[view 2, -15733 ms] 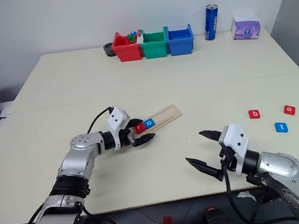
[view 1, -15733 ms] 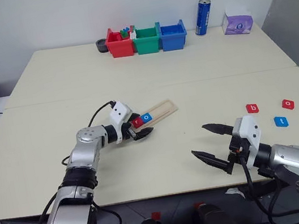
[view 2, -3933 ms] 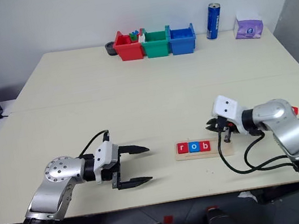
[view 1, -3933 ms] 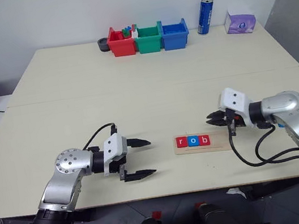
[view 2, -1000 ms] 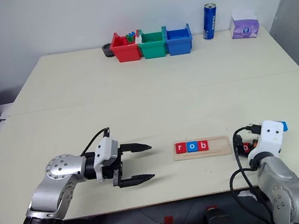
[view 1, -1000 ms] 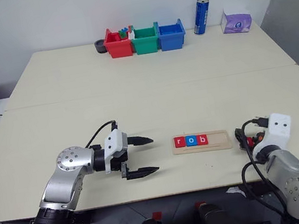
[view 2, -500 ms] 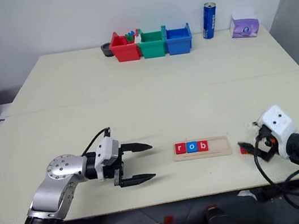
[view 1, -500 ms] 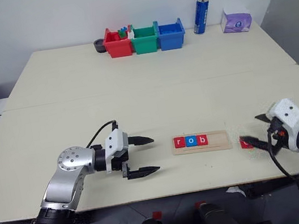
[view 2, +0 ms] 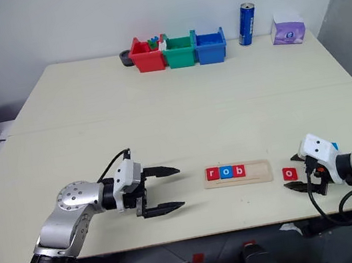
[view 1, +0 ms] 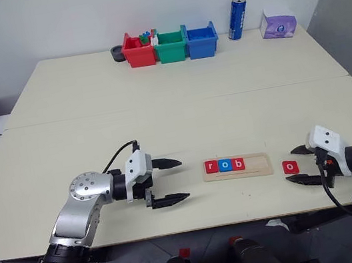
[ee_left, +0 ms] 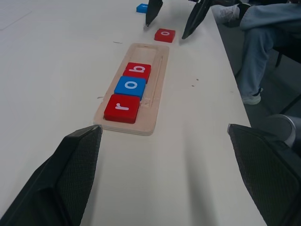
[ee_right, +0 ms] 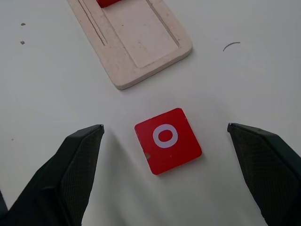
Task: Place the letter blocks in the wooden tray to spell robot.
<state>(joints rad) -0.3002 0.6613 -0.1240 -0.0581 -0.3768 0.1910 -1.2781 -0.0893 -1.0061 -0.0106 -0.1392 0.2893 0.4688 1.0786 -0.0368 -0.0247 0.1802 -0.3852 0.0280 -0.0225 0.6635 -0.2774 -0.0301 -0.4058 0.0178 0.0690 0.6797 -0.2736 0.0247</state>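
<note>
Where it gripped before, red o tile [view 1: 291,166] lies released.

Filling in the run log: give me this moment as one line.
tray: r, o, b seated | red o tile: on table beside tray | right gripper: open, straddling it | left gripper: open, idle

We saw the pale wooden tray [view 1: 237,166] lying flat on the tabletop, with three tiles side by side at its left end: a red r [view 1: 211,166], a blue o [view 1: 225,165] and a red b [view 1: 238,163]. Its right part was bare. A red o tile [view 1: 291,166] lay flat just beyond the right end. A blue tile [ee_left: 142,7] lay farther off, its letter unreadable.
</note>
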